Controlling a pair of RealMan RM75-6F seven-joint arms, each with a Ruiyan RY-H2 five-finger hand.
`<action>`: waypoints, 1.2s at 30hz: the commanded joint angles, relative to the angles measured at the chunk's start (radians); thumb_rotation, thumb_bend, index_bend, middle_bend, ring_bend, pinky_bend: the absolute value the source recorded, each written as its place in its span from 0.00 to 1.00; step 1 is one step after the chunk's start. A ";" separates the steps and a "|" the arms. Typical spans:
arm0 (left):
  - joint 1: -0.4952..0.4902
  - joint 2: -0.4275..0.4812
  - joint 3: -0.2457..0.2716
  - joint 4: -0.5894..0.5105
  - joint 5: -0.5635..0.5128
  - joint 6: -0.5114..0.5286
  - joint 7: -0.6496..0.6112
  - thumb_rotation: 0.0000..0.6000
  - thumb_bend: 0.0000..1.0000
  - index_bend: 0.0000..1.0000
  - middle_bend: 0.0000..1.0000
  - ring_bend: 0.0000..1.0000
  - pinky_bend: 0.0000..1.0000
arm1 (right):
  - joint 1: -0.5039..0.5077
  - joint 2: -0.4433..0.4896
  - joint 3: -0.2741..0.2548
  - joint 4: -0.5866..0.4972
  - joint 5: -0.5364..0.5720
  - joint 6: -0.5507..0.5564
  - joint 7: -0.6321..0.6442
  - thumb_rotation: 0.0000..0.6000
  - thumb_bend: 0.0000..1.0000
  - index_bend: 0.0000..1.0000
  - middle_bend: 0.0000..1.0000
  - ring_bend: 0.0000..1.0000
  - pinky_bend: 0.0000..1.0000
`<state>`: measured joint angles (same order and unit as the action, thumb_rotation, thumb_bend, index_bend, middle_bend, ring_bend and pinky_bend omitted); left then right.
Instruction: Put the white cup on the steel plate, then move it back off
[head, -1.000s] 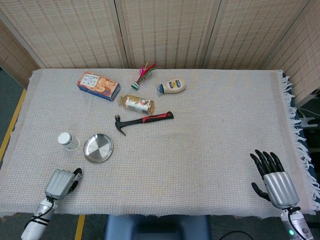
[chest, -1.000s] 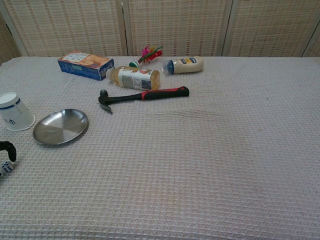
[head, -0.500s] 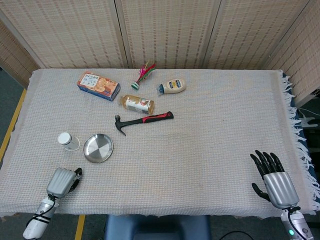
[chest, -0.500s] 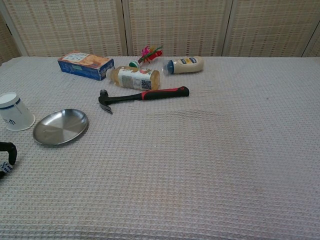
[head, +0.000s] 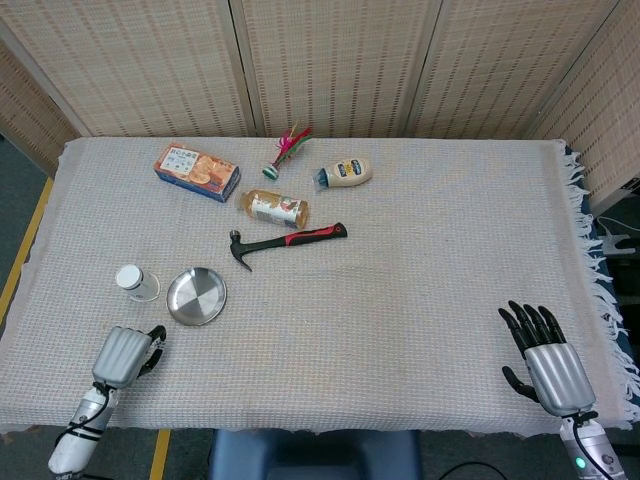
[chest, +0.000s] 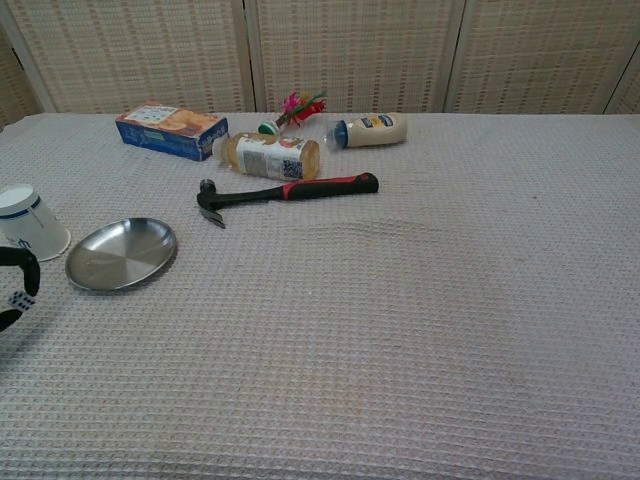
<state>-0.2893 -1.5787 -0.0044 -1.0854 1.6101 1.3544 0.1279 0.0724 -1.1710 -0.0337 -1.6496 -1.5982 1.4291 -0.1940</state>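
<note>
Left hand (head: 124, 353) has crept forward toward the white cup (head: 133, 281) since a second ago; fingers curled in, holding a small white die. Cup sits upside down on the counter (head: 420, 300), just left of the steel plate (head: 196, 296), not on it. Hammer (head: 285, 241) lies beyond the plate. Right hand (head: 545, 362) is far right of the plate, fingers spread, empty.

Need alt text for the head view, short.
A white cup sits upside down on the cloth-covered table, just left of an empty steel plate. The left robot hand hovers near them; the right robot hand rests open far right.
</note>
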 joint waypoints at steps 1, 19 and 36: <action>-0.067 0.008 -0.054 -0.038 -0.018 -0.049 0.004 1.00 0.39 0.54 1.00 0.91 1.00 | 0.002 -0.002 0.000 0.001 0.004 -0.006 -0.002 1.00 0.21 0.00 0.00 0.00 0.00; -0.252 -0.102 -0.150 0.105 -0.156 -0.260 0.110 1.00 0.38 0.22 1.00 0.93 1.00 | 0.014 0.000 0.014 0.010 0.050 -0.041 0.006 1.00 0.21 0.00 0.00 0.00 0.00; -0.091 0.168 -0.141 -0.223 -0.175 -0.013 0.040 1.00 0.38 0.00 0.02 0.00 0.39 | 0.012 0.006 -0.007 -0.006 0.021 -0.040 0.004 1.00 0.21 0.00 0.00 0.00 0.00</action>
<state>-0.4079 -1.4484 -0.1322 -1.2800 1.4583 1.3266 0.1971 0.0842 -1.1652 -0.0394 -1.6549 -1.5759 1.3898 -0.1892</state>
